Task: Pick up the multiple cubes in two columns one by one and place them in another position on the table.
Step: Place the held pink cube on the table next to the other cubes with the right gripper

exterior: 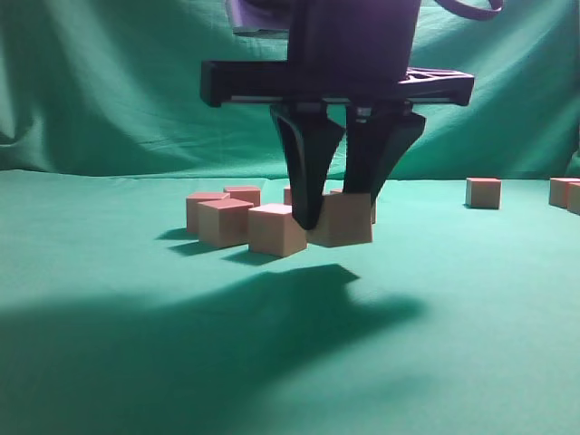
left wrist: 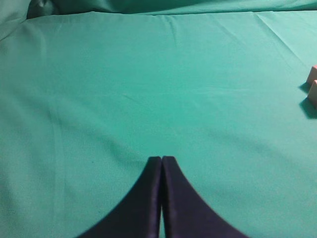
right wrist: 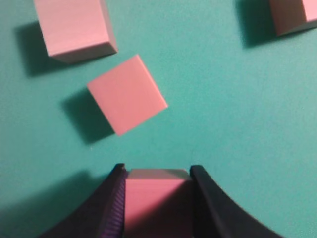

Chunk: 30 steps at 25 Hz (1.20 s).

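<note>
My right gripper point(exterior: 340, 213) is shut on one pink-tan cube point(exterior: 344, 220) and holds it just above the green table point(exterior: 453, 299), over its own shadow. In the right wrist view that cube point(right wrist: 157, 198) fills the gap between both black fingers point(right wrist: 205, 188). Several more cubes sit close by on the left, the nearest ones point(exterior: 276, 229) point(exterior: 224, 222) beside the held one; from the wrist they show as loose cubes point(right wrist: 127, 94) point(right wrist: 74, 27) ahead of the jaws. My left gripper point(left wrist: 162, 159) is shut with nothing in it, over bare cloth.
Other cubes stand apart at the far right point(exterior: 483, 192) point(exterior: 564, 191), and two point(left wrist: 313, 84) peek in at the right edge of the left wrist view. The wrinkled green backdrop point(exterior: 109, 82) hangs behind the table.
</note>
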Each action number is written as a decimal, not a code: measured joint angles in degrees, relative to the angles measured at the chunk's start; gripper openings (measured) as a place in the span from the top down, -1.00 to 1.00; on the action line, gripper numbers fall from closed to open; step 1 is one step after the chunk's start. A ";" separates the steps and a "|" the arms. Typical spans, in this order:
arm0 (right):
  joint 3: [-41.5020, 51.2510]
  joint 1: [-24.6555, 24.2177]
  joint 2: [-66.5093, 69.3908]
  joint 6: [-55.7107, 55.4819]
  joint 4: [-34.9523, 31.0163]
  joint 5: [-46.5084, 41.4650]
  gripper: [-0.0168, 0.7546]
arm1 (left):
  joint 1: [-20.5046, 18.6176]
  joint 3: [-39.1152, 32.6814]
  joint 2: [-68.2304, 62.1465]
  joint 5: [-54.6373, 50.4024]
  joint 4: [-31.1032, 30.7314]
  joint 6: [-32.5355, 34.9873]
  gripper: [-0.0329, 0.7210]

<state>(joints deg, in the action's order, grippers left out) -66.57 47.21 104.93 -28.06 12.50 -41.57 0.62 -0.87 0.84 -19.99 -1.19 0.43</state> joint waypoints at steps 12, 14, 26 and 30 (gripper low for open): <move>-0.12 0.00 2.17 -2.69 0.78 0.99 0.27 | 0.00 0.00 0.00 0.00 0.00 0.00 0.91; -0.12 0.00 2.20 -2.69 1.34 1.13 0.27 | 0.00 0.00 0.00 0.00 0.00 0.00 0.91; -0.12 0.00 2.20 -4.42 3.51 1.13 0.27 | 0.00 0.00 0.00 0.00 0.00 0.00 0.91; -0.12 0.00 2.20 -4.42 3.51 0.92 0.27 | 0.00 0.00 0.00 0.00 0.00 0.00 0.91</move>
<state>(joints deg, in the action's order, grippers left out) -66.69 47.21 107.13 -32.48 16.00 -40.64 0.62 -0.87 0.84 -19.99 -1.19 0.43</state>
